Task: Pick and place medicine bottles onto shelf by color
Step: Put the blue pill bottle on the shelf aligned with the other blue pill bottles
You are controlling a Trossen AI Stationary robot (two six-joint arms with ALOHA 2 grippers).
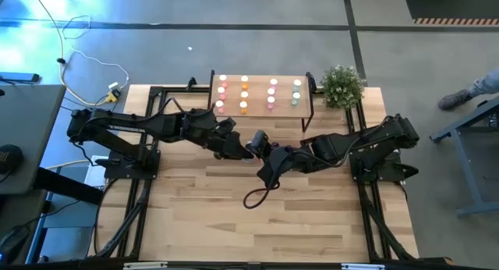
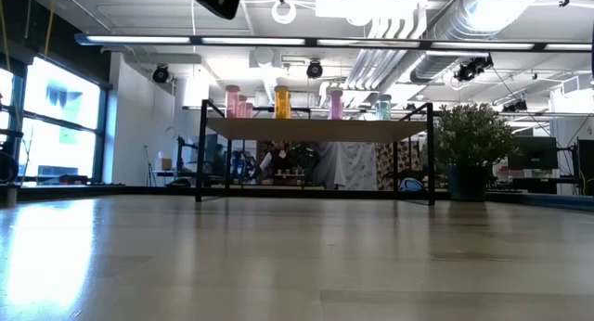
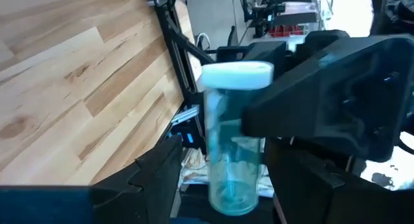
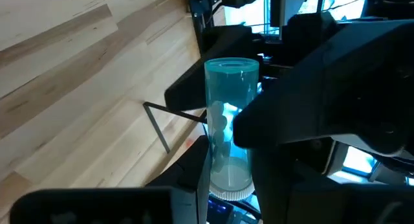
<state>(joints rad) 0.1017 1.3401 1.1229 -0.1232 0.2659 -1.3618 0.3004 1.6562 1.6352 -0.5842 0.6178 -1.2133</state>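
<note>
**Teal bottle held between two claws in front of the shelf**

Nearest the shelf's front edge, over the bare middle of the bench (image 1: 234, 215), the two arms meet tip to tip. The left claw (image 1: 248, 147) reaches in from the shelf's left side and the right claw (image 1: 260, 142) from its right — the two are touching or nearly so, just in front of the shelf.

Between them is a pale teal medicine bottle (image 3: 231, 143) with a light cap. In the left wrist view the left claw's fingers (image 3: 158, 169) stand spread on either side of the bottle's lower end, with the other arm's dark claw pressed against the bottle's side. In the right wrist view the same teal bottle (image 4: 229, 123) stands between the right claw's fingers (image 4: 184, 179), which are drawn together, pinching it near the capped end.

Farther back stands the shelf (image 1: 261, 106), its wood top on black legs. On it are the other medicine bottles in rows: pink ones (image 2: 232, 100) at its left end, orange (image 2: 281, 100) next, then purple (image 2: 335, 103), then teal (image 2: 383, 106) at its right end.

Just beyond the shelf's right end sits a small potted plant (image 1: 341, 86).
</note>
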